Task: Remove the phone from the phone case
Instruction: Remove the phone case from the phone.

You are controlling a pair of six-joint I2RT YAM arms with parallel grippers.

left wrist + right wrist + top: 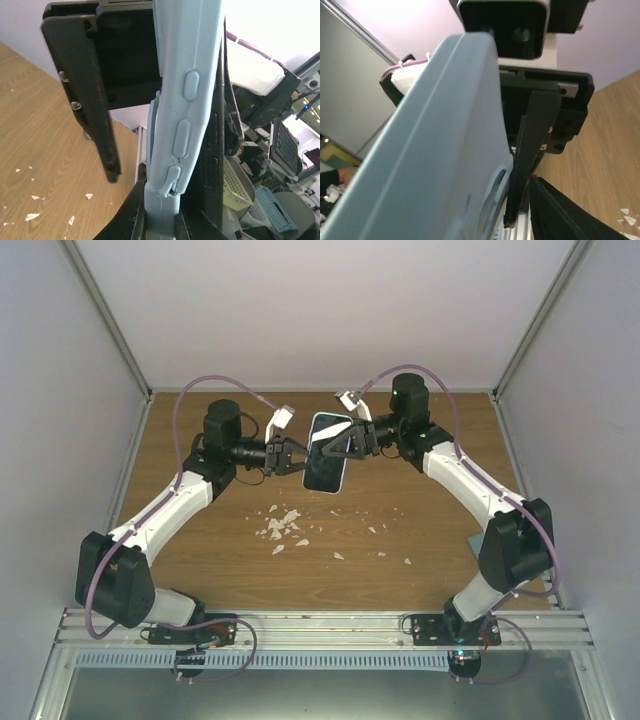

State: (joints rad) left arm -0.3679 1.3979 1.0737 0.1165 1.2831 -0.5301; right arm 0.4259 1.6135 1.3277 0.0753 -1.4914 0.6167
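The phone, black screen up, sits in a pale blue case held in the air over the back of the table between both grippers. My left gripper is shut on the case's left edge. In the left wrist view the case edge with its side buttons rises from between my fingertips, and the dark phone edge shows beside it, partly parted from the case. My right gripper is open and straddles the right edge; one finger hangs apart from the case. The case back fills the lower left of the right wrist view.
Several white scraps lie on the wooden table in front of the phone. A pale teal flat object lies by the right arm's elbow. Enclosure walls stand left, right and behind.
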